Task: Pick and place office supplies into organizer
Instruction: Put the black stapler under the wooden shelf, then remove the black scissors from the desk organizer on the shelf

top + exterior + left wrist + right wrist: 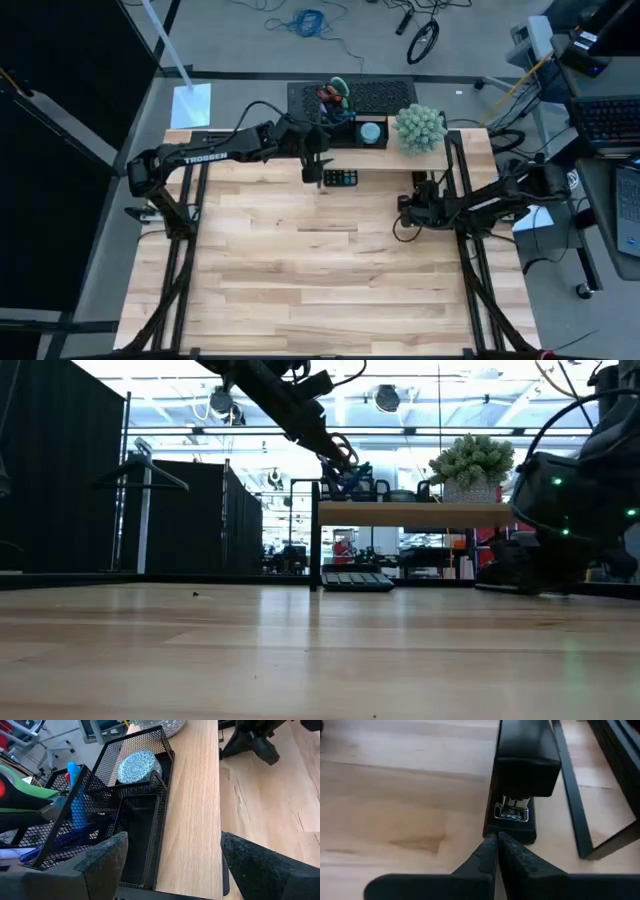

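- We see the left gripper (313, 168) hanging at the far middle of the table, just near of the organizer (345, 130), its fingers (107, 857) spread wide apart with nothing between them.
- From the left wrist view the organizer (150, 815) sits on the wooden riser (192, 820). The disc (139, 766) lies in one compartment, a blue pen (77, 805) stands in a taller one beside it, and the green scissor handle (27, 795) pokes in at the edge.
- The right gripper (496, 851) rests low on the table at the right, fingers pressed together, tips right at the end of a black stapler (522, 775), touching it or nearly so.
- We judge most supplies are already stowed, and the left arm is at the release end of a placement. The stapler looks like the next candidate.
- The next move, as we read it, calls for the right fingers to open and straddle the stapler across its narrow width, then lift it clear of the riser's leg (572, 790) beside it.
- The calculator (340, 178) lies just right of the left gripper; a descent there must avoid it.
- Hard to make out: the scissors (335, 95) are cut off in the wrist view and tiny from above, so we cannot tell how they sit. The low view shows neither gripper's fingertips clearly. We cannot confirm any supplies besides the stapler and calculator remain loose on the table.
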Robot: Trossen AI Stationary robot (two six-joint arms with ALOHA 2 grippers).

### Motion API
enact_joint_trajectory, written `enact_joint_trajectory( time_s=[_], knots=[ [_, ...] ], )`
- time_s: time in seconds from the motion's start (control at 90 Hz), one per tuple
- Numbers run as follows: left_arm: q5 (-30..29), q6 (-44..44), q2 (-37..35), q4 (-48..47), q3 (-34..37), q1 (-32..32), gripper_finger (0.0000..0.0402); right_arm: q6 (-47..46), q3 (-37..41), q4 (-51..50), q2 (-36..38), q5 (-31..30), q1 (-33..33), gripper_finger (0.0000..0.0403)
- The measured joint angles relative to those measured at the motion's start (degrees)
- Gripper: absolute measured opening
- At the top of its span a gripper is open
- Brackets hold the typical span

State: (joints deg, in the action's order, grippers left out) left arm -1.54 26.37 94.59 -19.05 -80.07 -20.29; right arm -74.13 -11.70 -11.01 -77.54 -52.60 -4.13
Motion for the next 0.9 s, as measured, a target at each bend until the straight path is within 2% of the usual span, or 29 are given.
enact_joint_trajectory(
  time_s=[0.178,0.378,0.678,0.9],
  knots=[
    [0.0,0.0,0.0,0.02,0.0,0.0,0.0309,0.06,-0.04,1.08,-1.39,-0.37,-0.38,0.0],
    [0.0,0.02,0.0,0.17,0.0,0.0,0.0309,5.06,-0.02,8.3,-2.96,-0.04,-0.42,0.0],
    [0.0,0.02,0.0,0.11,0.0,0.0,0.0309,6.08,-0.04,9.36,-3.24,0.3,0.14,0.0],
    [-0.51,0.92,0.0,0.5,0.0,0.02,0.0309,12.64,-2.15,9.54,1.22,7.75,5.28,0.0]
  ],
)
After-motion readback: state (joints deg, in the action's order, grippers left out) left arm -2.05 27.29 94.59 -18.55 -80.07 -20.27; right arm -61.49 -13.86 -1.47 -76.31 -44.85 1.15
